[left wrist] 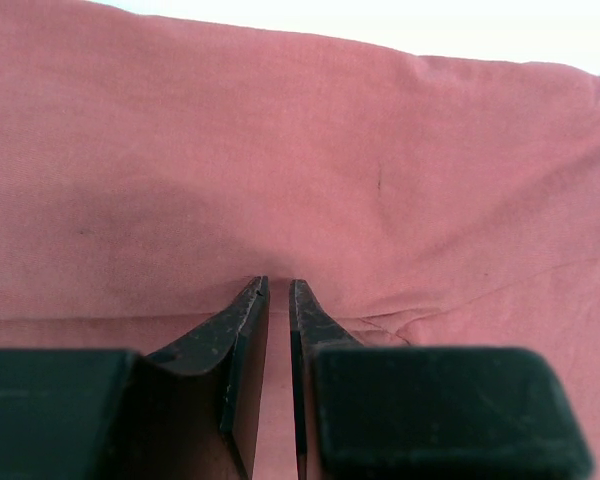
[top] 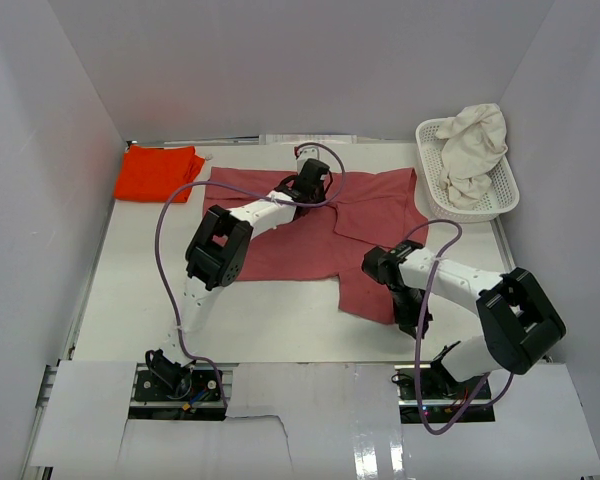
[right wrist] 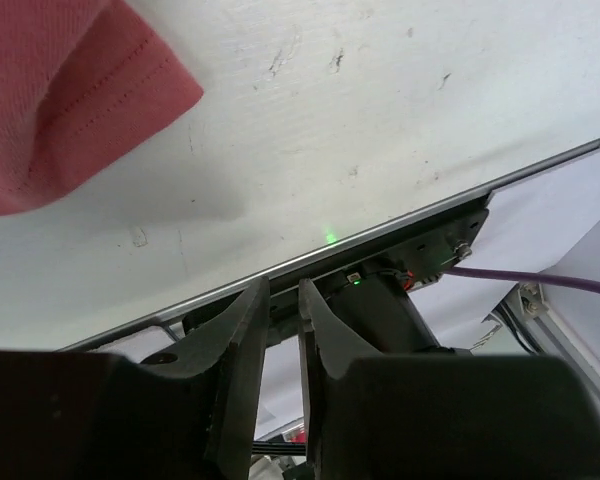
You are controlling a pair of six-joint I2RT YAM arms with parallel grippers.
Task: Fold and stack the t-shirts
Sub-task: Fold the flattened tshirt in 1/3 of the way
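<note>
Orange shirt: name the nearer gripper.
Left. The left gripper is over the rose shirt, right of the orange shirt; the right gripper hangs much farther away, at the near right.

Plain white walls [top: 280, 60] fill the top and sides of the frame around a white table [top: 140, 290] (scuffed in places).

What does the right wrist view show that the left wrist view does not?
Only the right wrist view: the table's metal near edge, a purple cable and a small green light. Only the left wrist view: the rose-red t-shirt filling nearly the whole frame, puckered near the tips of the left claw. Both: that shirt, of which the right wrist view catches just a hemmed corner, and a claw with its fingers drawn nearly together. The right claw holds nothing.
</note>
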